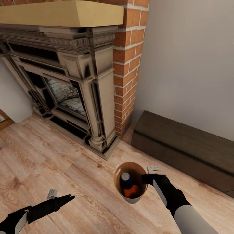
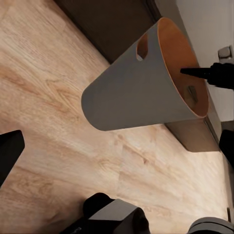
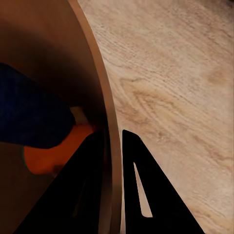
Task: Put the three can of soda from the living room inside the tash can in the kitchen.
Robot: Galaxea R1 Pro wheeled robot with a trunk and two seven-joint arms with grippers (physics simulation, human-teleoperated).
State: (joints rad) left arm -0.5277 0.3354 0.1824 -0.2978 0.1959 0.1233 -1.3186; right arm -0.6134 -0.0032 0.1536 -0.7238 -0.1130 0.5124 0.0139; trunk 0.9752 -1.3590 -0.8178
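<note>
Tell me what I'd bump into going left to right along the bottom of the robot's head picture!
Left gripper → trash can with a dark blue soda can and an orange soda can inside → right gripper clamping its rim.

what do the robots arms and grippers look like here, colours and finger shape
Both arms end in black wrists and grippers. The right arm has a pale grey forearm; its gripper has flat, tapering black fingers with a slot cut through. The left gripper is black and pointed, with a pale grey panel further back.
</note>
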